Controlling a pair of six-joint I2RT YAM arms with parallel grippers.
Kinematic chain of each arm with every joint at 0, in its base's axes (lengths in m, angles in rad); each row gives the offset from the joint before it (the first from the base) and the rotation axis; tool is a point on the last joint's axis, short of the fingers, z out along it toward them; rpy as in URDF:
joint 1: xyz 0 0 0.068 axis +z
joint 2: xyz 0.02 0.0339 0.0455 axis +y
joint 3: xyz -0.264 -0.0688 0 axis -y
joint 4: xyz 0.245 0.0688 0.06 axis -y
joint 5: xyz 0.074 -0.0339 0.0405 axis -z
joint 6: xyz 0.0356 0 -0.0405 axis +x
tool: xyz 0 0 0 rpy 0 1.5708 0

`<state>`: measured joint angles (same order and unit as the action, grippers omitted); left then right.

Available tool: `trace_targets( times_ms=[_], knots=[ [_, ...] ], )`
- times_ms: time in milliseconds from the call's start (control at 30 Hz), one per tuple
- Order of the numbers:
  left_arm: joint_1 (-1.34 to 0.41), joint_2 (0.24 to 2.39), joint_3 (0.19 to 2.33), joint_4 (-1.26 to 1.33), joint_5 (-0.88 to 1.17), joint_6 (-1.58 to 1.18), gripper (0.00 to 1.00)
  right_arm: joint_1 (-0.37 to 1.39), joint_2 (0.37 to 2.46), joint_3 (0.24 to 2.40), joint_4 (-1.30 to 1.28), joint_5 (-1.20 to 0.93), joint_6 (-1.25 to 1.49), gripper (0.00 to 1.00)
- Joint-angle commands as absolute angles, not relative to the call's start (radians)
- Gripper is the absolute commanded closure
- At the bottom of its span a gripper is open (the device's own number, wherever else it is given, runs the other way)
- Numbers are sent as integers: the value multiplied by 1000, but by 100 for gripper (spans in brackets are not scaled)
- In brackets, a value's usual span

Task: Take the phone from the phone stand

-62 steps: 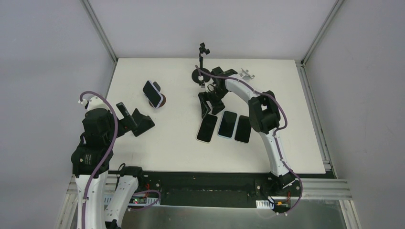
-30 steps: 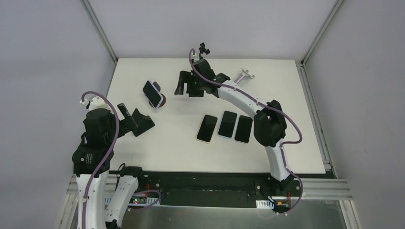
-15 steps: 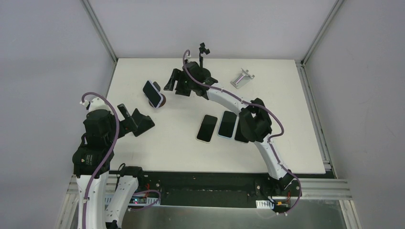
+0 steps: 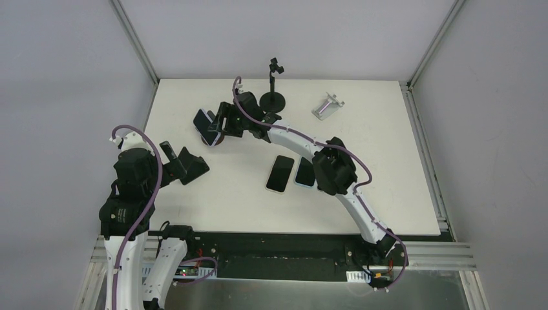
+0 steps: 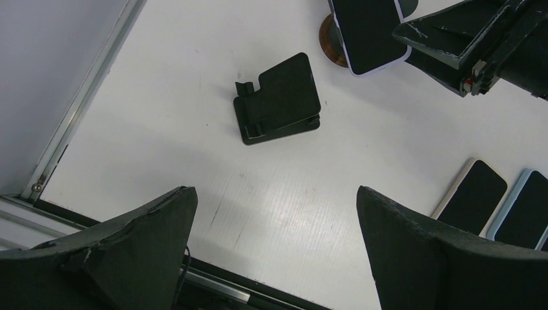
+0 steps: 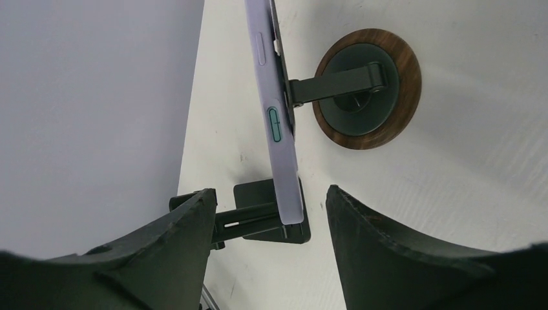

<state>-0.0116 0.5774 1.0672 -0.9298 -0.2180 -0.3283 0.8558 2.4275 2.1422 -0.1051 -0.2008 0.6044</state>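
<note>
A lilac-cased phone (image 4: 204,123) sits tilted on a stand with a round wooden base (image 4: 218,138) at the table's far left. My right gripper (image 4: 223,121) is open, right beside it. In the right wrist view the phone (image 6: 276,116) is edge-on, clipped to the stand's black arm over the wooden base (image 6: 368,97). Its lower end lies between my open right gripper's (image 6: 271,201) fingers without touching them. My left gripper (image 5: 274,191) is open and empty, high over the near left table. It also sees the phone (image 5: 368,29).
A black folding stand (image 4: 192,166) lies near the left gripper (image 4: 169,155) and shows in the left wrist view (image 5: 278,100). Three phones (image 4: 280,173) (image 4: 304,171) lie flat mid-table. A tall black clamp stand (image 4: 275,97) and a silver stand (image 4: 328,106) are at the back.
The right arm swung left from the flat phones, past the tall black stand, until its open gripper reached the phone on the stand. The left arm has not moved.
</note>
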Motion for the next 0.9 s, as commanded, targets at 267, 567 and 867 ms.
trace_targets(
  times_ms=[267,567,867],
  knots=[
    [-6,574,1064,-916,-241,-319,1,857,2475,2227,-62,-185,632,43],
    [-6,571,1051,-917,-241,-324,1,860,2499,2264,-50,-211,631,58],
    [-6,581,1046,-917,-241,-328,1,867,2458,2231,-9,-232,572,86]
  ],
)
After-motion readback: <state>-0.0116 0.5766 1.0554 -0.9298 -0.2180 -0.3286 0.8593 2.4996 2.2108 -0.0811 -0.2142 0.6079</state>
